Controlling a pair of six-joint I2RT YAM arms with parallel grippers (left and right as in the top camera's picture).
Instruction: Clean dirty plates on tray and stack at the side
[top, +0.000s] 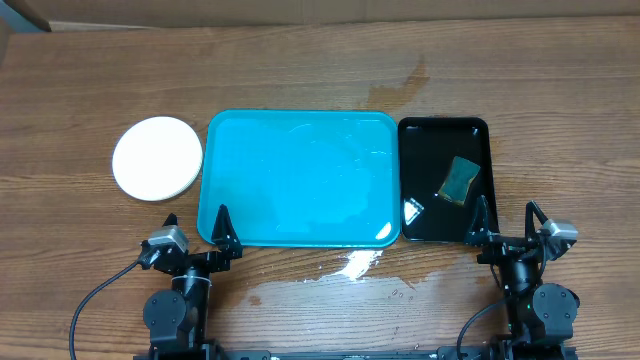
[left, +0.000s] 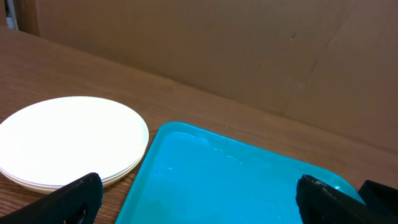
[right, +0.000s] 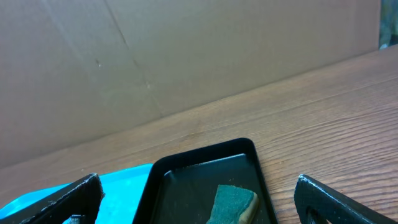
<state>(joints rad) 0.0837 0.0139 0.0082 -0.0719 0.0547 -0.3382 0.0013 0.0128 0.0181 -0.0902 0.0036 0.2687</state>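
Note:
The white plates (top: 157, 158) sit in one stack on the table left of the turquoise tray (top: 300, 180); the top face looks clean. The stack also shows in the left wrist view (left: 71, 140), beside the tray (left: 230, 186). The tray holds no plates and looks wet. My left gripper (top: 197, 228) is open and empty at the tray's near left corner (left: 199, 199). My right gripper (top: 508, 222) is open and empty at the near end of the black tray (right: 199, 199).
A narrow black tray (top: 443, 180) stands right of the turquoise tray and holds a green sponge (top: 460, 180), also seen in the right wrist view (right: 233, 204). Water is spilled on the table (top: 340, 270) in front of the tray. A cardboard wall stands behind.

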